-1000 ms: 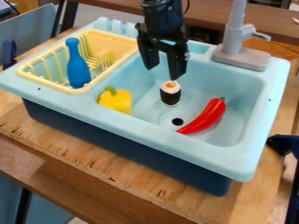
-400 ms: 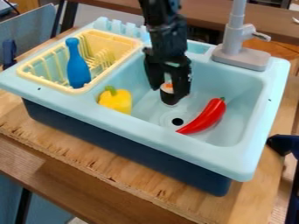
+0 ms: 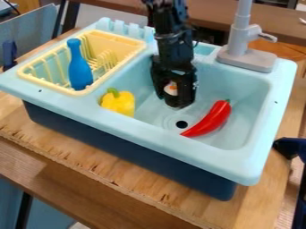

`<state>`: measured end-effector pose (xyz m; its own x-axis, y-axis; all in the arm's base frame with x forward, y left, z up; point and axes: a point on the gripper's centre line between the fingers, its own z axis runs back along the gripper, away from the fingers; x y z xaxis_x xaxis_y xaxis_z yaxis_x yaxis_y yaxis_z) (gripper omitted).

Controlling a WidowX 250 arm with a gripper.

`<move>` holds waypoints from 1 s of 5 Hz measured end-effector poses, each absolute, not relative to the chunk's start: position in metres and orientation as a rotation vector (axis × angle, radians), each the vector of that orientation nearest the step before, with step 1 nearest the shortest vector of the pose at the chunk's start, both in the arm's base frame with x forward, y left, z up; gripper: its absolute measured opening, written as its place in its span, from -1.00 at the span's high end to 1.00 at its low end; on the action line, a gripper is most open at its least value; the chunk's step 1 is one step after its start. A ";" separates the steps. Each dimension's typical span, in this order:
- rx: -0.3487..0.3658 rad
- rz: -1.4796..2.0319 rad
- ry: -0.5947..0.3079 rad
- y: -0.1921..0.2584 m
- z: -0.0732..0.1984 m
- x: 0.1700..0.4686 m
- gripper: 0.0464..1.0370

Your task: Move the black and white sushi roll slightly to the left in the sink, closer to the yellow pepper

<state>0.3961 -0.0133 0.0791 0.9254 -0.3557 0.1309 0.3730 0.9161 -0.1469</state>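
The end effector (image 3: pixel 172 101) brackets an upright toy sushi roll (image 3: pixel 171 89) — pinching or merely spread, one cannot tell — with a red chili (image 3: pixel 209 119) at 4 o'clock in the sink (image 3: pixel 279 89).

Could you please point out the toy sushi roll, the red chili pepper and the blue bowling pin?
Toy sushi roll (image 3: pixel 171 90): camera view, on its pale top.
Red chili pepper (image 3: pixel 211 120): camera view, on its middle.
Blue bowling pin (image 3: pixel 80 74): camera view, on its wide lower body.
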 end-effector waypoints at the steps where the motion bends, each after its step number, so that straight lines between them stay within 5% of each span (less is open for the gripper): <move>1: -0.167 -0.380 -0.109 -0.013 0.081 0.399 -0.28; 2: -0.163 -0.387 -0.109 -0.012 0.081 0.399 0.07; 5: -0.111 -0.371 -0.102 -0.007 0.086 0.367 0.13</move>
